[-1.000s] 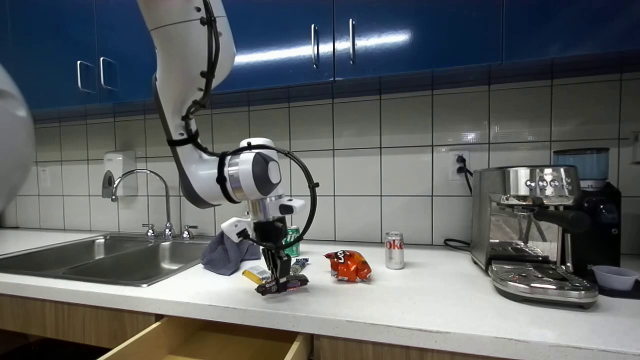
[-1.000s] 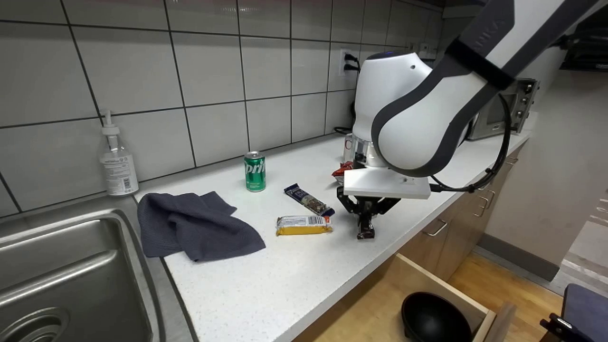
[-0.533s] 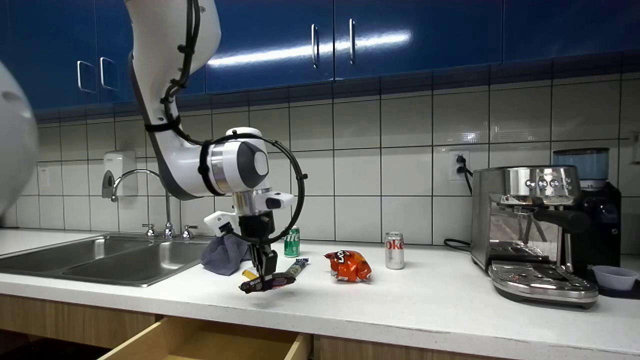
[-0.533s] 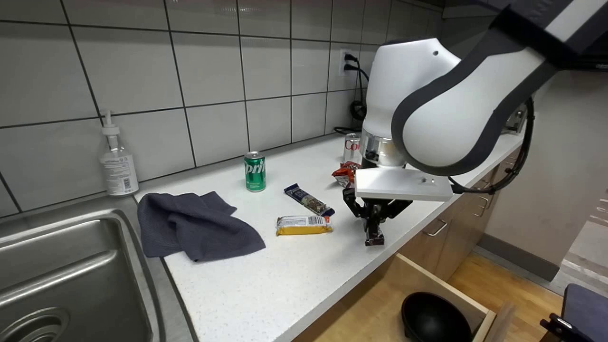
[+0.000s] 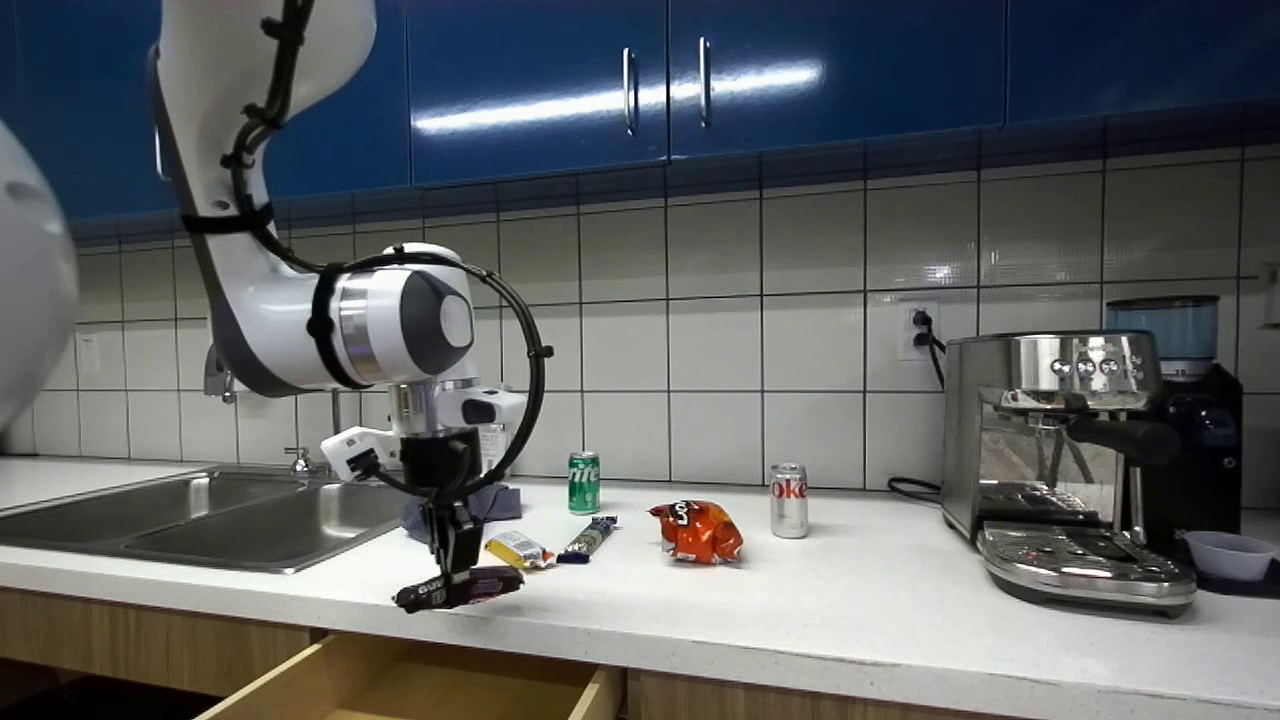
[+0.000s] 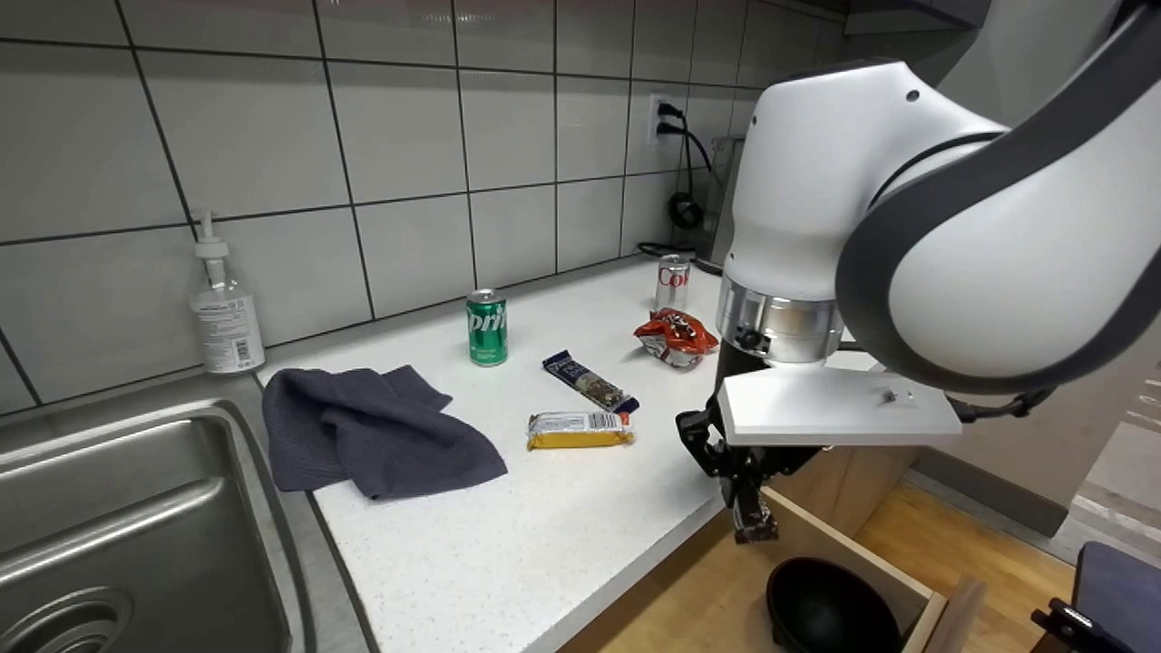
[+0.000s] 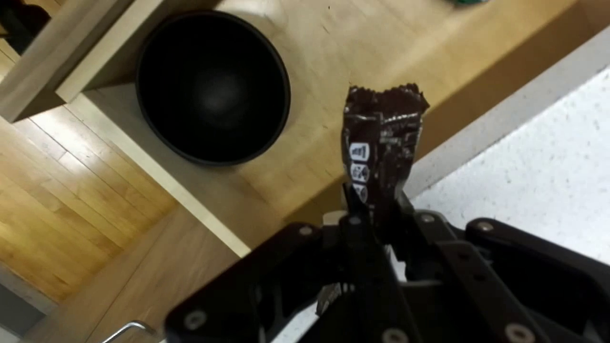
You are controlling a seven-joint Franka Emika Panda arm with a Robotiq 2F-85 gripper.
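Clasping a dark wrapped bar, the gripper hovers, apparently, above the drawer

shiny wrapper, matt bowl, smooth wooden drawer
crinkled film on the wrapper, satin metal on the sink, matt textured cloth on the towel, smooth glazed wall tiles, high-gloss cabinets
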